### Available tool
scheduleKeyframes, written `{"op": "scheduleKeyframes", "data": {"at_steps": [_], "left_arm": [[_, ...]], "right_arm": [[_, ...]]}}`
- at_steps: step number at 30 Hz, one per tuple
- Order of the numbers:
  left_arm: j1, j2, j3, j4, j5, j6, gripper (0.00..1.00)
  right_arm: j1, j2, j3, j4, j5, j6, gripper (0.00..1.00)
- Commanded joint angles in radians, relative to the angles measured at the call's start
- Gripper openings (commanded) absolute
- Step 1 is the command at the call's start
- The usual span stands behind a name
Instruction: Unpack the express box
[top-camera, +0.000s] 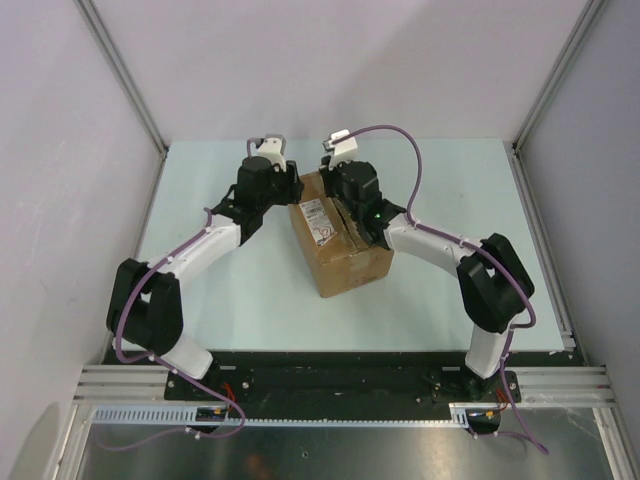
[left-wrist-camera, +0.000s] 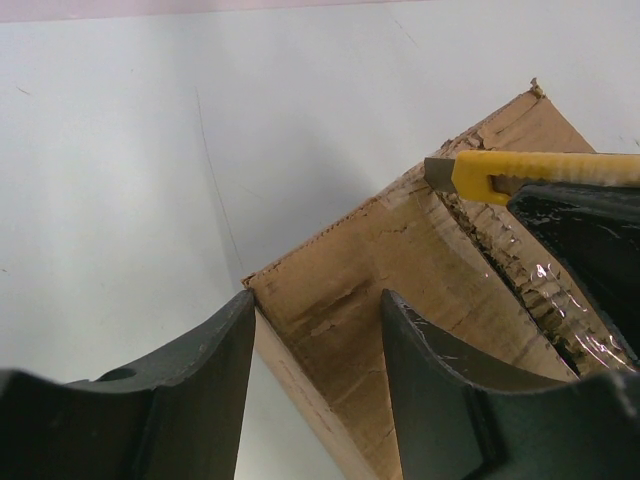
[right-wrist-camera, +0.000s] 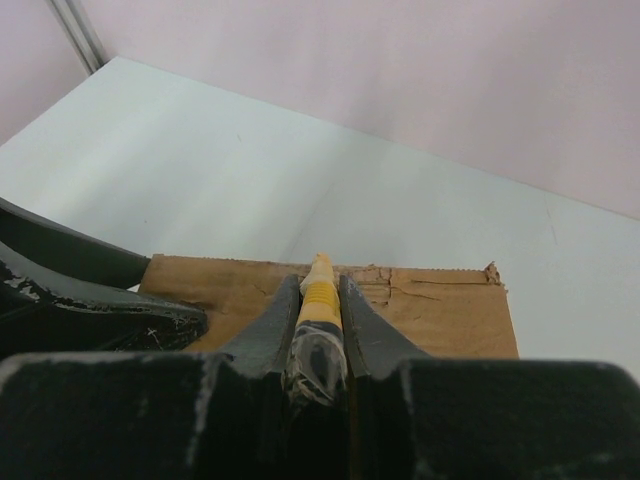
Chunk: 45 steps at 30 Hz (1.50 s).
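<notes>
The express box (top-camera: 340, 245), brown cardboard with a white label (top-camera: 316, 220), stands in the middle of the table. Its taped top seam looks torn in the left wrist view (left-wrist-camera: 500, 250). My right gripper (right-wrist-camera: 320, 285) is shut on a yellow utility knife (right-wrist-camera: 321, 292), its tip over the box top's (right-wrist-camera: 440, 310) far edge. The knife (left-wrist-camera: 530, 172) also shows in the left wrist view. My left gripper (left-wrist-camera: 318, 310) is open at the box's far left corner (left-wrist-camera: 330, 290), one finger (left-wrist-camera: 200, 390) outside the edge, the other (left-wrist-camera: 450, 400) over the top.
Both arms (top-camera: 200, 250) reach in from the near edge and meet over the far end of the box. The pale table (top-camera: 460, 190) is walled on three sides, with metal frame posts (top-camera: 130, 90) at the back corners.
</notes>
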Motion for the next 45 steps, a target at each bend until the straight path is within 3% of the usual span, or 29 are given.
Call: {"op": "scheduleKeyframes", "data": {"at_steps": [1,19,45], "left_arm": [[-0.009,0.032,-0.040,-0.144,0.061,0.012,0.54],[-0.007,0.115,0.069,-0.375,0.001,-0.105,0.48],[-0.007,0.140,0.063,-0.406,0.028,-0.160,0.45]], "right_arm": [[0.007,0.018,0.043,0.025,0.025,0.012,0.00],[0.032,-0.111,0.035,-0.246,0.069,0.048,0.00],[0.086,-0.255,0.003,-0.590,0.078,0.212,0.00]]}}
